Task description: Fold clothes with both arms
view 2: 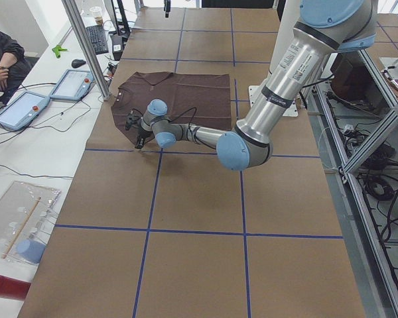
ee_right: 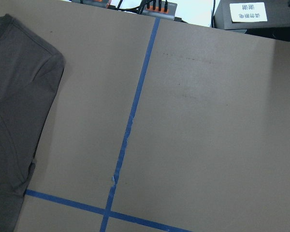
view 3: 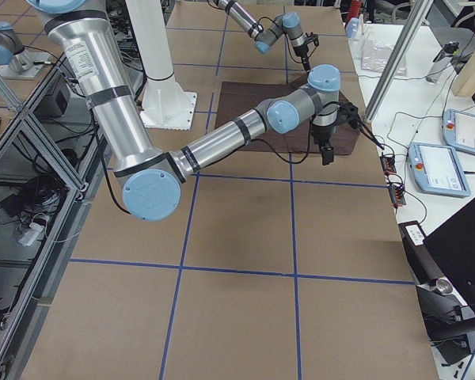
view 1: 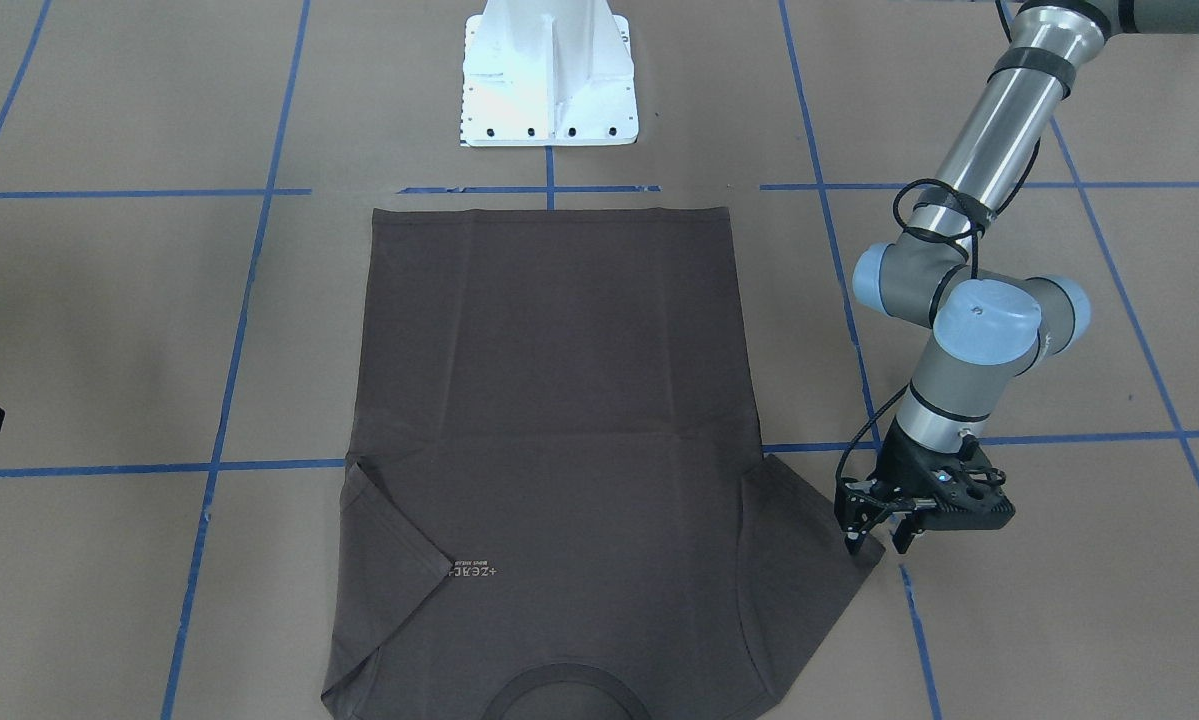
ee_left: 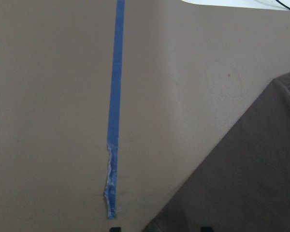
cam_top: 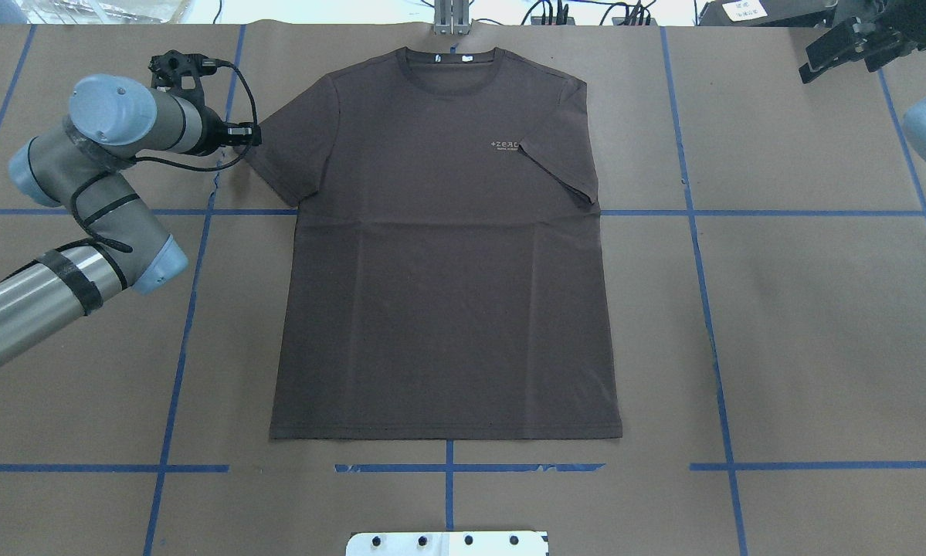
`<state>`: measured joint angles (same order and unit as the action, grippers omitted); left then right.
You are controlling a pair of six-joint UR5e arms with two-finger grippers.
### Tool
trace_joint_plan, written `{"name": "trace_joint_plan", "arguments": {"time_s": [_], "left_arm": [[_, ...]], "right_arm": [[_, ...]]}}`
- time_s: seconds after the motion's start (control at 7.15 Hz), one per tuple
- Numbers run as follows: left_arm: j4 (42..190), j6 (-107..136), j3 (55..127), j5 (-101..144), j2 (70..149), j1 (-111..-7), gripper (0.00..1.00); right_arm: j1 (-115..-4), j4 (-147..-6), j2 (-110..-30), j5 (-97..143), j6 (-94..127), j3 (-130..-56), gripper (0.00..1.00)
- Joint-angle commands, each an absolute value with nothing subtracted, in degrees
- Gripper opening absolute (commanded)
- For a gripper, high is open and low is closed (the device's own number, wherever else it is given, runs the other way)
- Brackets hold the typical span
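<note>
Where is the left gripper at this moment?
In the front-facing view, the left gripper is at the right, over the outer sleeve edge of the T-shirt.

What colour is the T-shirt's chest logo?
Pale beige logo on the grey-brown T-shirt; clearest in overhead exterior view.

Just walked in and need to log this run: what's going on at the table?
A dark T-shirt lies flat, logo up, on the table, midway through folding. The sleeve on the robot's right is already folded in over the chest. The left hand is open at the edge of the other sleeve, not yet gripping it. The right hand is off to the side, clear of the shirt.
</note>
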<state>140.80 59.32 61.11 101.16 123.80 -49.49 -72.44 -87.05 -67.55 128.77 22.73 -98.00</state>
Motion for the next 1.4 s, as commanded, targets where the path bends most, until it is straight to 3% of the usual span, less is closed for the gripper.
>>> {"name": "trace_joint_plan", "arguments": {"time_s": [0.0,0.56,0.84,0.98,1.12,1.26], "left_arm": [[140.8,59.2,60.9,101.1,123.7,-49.3,0.61],[140.8,59.2,60.3,99.9,123.8,-48.9,0.57],[140.9,59.2,60.3,99.9,123.8,-48.9,0.29],[140.9,59.3,60.4,99.9,124.0,-48.9,0.08],[140.9,59.4,60.6,99.9,124.1,-48.9,0.0],[140.9,59.6,60.6,99.9,124.2,-48.9,0.0]], "right_arm": [[-72.5,-87.1,-67.6,128.8,22.8,-98.0,1.0],[-72.4,-87.1,-67.6,128.8,22.6,-97.9,1.0],[-72.4,-87.1,-67.6,128.8,22.5,-97.9,1.0],[-72.5,-87.1,-67.6,128.8,22.5,-97.9,1.0],[-72.5,-87.1,-67.6,128.8,22.5,-97.8,1.0],[-72.4,-87.1,-67.6,128.8,22.5,-97.7,1.0]]}}
